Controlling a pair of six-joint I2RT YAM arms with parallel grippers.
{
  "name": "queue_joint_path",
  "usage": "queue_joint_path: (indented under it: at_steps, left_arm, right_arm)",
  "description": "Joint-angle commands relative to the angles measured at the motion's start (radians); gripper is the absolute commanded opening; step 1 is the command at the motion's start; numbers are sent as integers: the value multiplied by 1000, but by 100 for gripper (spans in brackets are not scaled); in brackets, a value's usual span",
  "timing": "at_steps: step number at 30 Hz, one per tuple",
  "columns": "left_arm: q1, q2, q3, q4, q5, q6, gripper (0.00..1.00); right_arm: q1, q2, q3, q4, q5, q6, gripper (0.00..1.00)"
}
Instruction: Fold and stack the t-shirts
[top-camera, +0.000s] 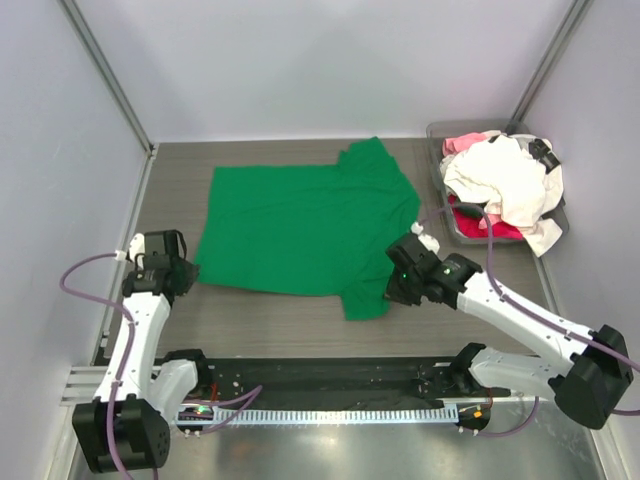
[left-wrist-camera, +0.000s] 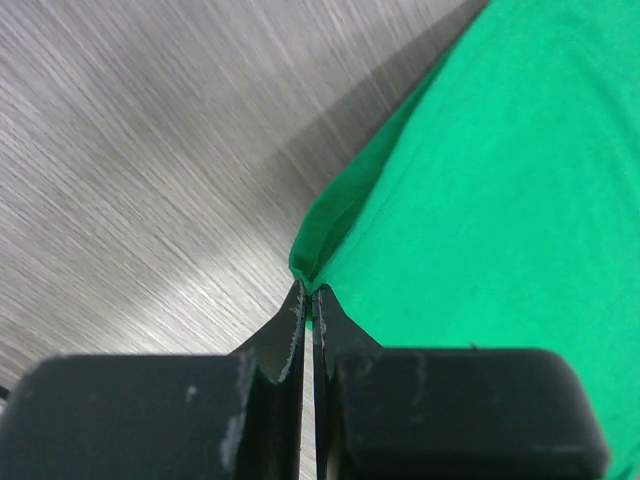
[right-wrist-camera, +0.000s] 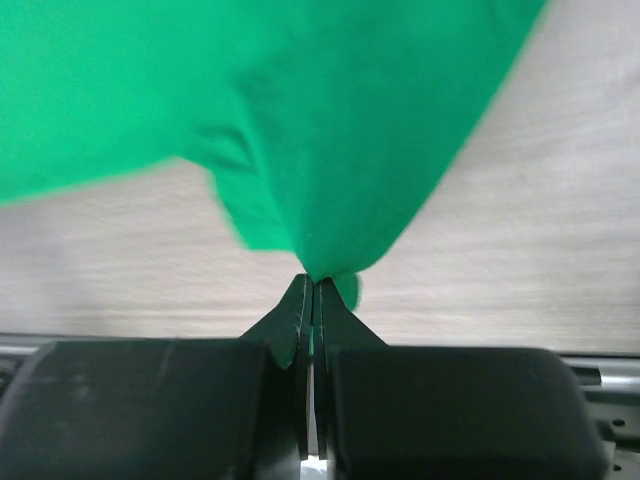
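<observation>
Gripping green t-shirt (top-camera: 300, 225): left end effector (left-wrist-camera: 307, 296) at corner, right end effector (right-wrist-camera: 313, 284) at sleeve.

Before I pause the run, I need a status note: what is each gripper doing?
Left gripper: closed on the green t-shirt, at its edge.
Right gripper: closed, pinching the same green t-shirt.
</observation>
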Motion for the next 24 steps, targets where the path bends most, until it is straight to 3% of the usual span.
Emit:
queue_joint_path:
  at_steps: [1,16,24]
  left_arm:
    - [4,50,83,-29,10,10,0]
    - [2,406,326,58,50,45,0]
    - [4,619,447,84,36,76,0]
  right_arm:
    - [-5,75,161,-65,120,-51,1]
    - [-261,480,672,-79,130,-307,1]
    - [-333,711,902,-105,114,-389,1]
